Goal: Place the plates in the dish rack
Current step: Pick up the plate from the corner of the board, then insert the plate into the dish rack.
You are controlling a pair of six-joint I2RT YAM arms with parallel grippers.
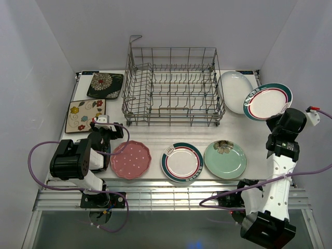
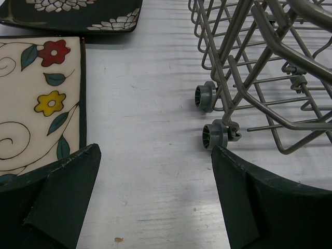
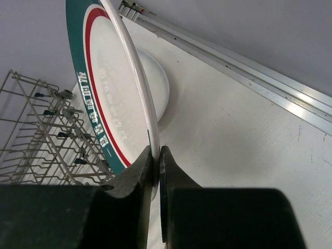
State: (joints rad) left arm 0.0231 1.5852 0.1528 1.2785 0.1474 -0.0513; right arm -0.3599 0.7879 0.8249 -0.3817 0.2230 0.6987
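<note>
The grey wire dish rack (image 1: 173,85) stands at the back middle, with no plates in it. My right gripper (image 3: 157,155) is shut on the rim of a white green-rimmed plate (image 1: 267,101), held tilted in the air to the right of the rack; it also shows in the right wrist view (image 3: 111,98). My left gripper (image 2: 155,171) is open and empty, low over bare table between the cream floral square plate (image 2: 36,98) and the rack's corner (image 2: 259,78). On the front row lie a pink dotted plate (image 1: 130,159), a second green-rimmed plate (image 1: 181,162) and a mint floral plate (image 1: 225,159).
A black floral square plate (image 1: 105,85) and the cream floral square plate (image 1: 86,115) lie at the back left. A large white oval plate (image 1: 234,91) lies right of the rack, partly under the held plate. White walls close in on both sides.
</note>
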